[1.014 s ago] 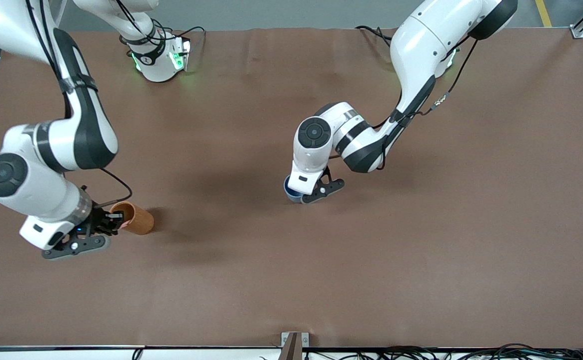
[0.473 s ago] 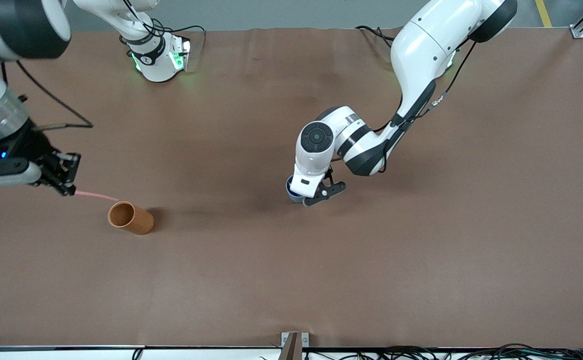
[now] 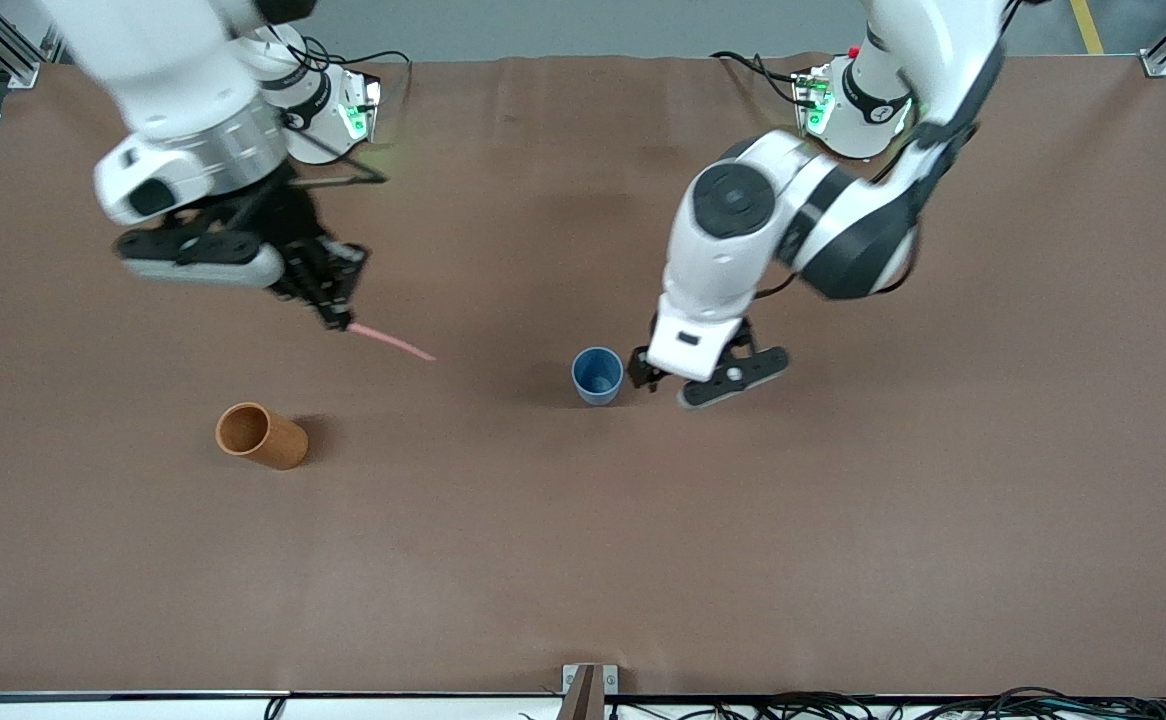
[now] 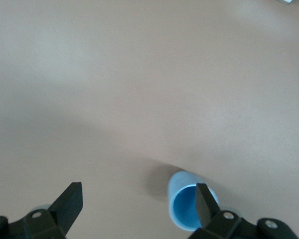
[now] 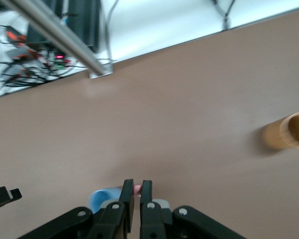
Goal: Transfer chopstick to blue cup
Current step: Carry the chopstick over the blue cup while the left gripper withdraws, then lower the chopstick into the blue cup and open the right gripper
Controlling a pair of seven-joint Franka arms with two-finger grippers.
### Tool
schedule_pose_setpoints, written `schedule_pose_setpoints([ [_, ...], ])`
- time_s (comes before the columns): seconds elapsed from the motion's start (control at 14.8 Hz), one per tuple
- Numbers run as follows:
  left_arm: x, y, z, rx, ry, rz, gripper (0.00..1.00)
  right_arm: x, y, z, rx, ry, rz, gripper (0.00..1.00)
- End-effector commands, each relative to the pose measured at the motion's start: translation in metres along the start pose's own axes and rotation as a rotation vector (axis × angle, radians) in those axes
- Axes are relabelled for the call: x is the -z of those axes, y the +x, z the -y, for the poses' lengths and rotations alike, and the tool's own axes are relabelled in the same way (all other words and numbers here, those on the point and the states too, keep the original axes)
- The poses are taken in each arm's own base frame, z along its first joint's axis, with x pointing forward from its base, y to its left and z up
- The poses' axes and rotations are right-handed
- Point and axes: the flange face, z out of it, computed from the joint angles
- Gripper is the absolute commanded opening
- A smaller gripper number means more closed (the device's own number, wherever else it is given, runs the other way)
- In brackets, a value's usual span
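Above the brown worktop [image 3: 843,500], our right end effector [image 3: 338,310] is clamped on one end of the pale pink chopstick [image 3: 390,342], which slants down and out from its fingertips toward the blue cup [image 3: 597,375]. We carry the stick in the air over bare worktop, between the orange-brown cup [image 3: 261,435] and the blue cup, touching neither. In the right wrist view the two fingers [image 5: 127,199] sit pressed nearly together with a sliver of pink between them. The blue cup stands upright near the middle of the worktop, its mouth open and nothing in it. Our left end effector [image 3: 688,382] hangs just beside that cup, toward the left arm's end of the worktop, jaws spread wide and gripping nothing. The orange-brown cup rests toward the right arm's end, nearer the front camera than the blue cup.
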Motion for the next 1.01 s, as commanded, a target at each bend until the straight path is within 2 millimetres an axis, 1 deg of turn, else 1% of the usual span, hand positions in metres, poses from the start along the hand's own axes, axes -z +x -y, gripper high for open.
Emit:
schedule_pose_setpoints([
  [0.0,0.059,0.033,0.068,-0.131,-0.021,0.039,1.0,-0.041,-0.028,0.039,-0.005,0.015,-0.015,0.02],
  [0.07,0.08,0.05,0.1,-0.173,-0.033,0.041,1.0,-0.056,-0.036,0.051,-0.029,0.022,-0.036,0.02],
  [0.14,0.098,0.059,0.126,-0.228,-0.029,0.046,1.0,-0.073,-0.045,0.066,-0.061,0.035,-0.051,0.01],
  [0.27,0.124,0.074,0.173,-0.329,-0.022,0.063,1.0,-0.102,-0.059,0.082,-0.073,0.029,-0.094,0.01],
  [0.34,0.138,0.081,0.198,-0.391,-0.028,0.061,1.0,-0.114,-0.072,0.091,-0.051,0.022,-0.096,0.01],
  [0.47,0.152,0.086,0.234,-0.482,-0.014,0.089,1.0,-0.136,-0.096,0.106,0.003,0.005,-0.085,0.01],
  [0.54,0.16,0.089,0.247,-0.491,-0.015,0.082,1.0,-0.147,-0.103,0.109,0.018,0.0,-0.072,0.01],
  [0.61,0.164,0.09,0.254,-0.491,-0.014,0.075,1.0,-0.153,-0.106,0.11,0.023,-0.003,-0.062,0.01],
  [0.74,0.163,0.092,0.258,-0.499,-0.005,0.074,1.0,-0.16,-0.123,0.119,0.05,-0.005,-0.044,0.01],
  [0.81,0.166,0.093,0.264,-0.495,-0.005,0.07,1.0,-0.165,-0.126,0.119,0.065,-0.013,-0.047,0.01],
  [0.88,0.169,0.096,0.273,-0.484,-0.007,0.064,1.0,-0.179,-0.135,0.118,0.095,-0.031,-0.05,0.02],
  [0.95,0.17,0.098,0.28,-0.495,-0.009,0.064,1.0,-0.194,-0.139,0.115,0.133,-0.055,-0.068,0.02],
])
